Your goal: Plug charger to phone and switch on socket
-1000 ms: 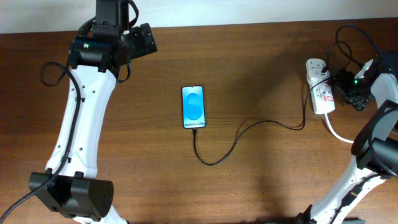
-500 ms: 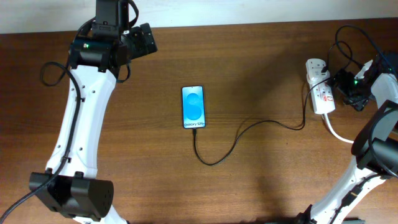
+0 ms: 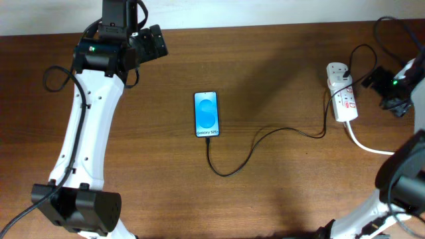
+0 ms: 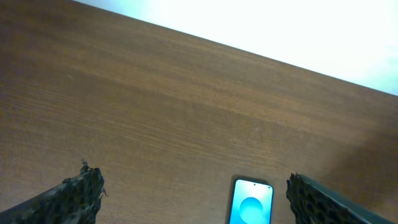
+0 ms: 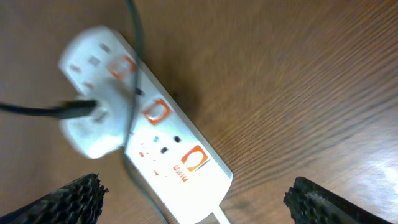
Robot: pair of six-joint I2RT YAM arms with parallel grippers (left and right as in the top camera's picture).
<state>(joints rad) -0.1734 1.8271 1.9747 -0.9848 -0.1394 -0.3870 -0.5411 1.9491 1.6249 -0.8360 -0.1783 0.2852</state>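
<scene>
The phone lies flat mid-table with its blue screen lit; its top end also shows in the left wrist view. The thin black charger cable runs from the phone's lower end in a loop to a white plug in the socket at the far right. The socket also shows in the right wrist view with red markings and the plug at its far end. My right gripper is open, raised to the right of the socket. My left gripper is open at the back left, far from the phone.
The socket's thick white cord trails toward the right front edge. The robots' own black cables loop above the socket. The table's far edge and a white wall lie behind.
My right gripper has drawn back from the socket, moving right and up, away from its switch side. The left arm, phone and cable have not moved.
</scene>
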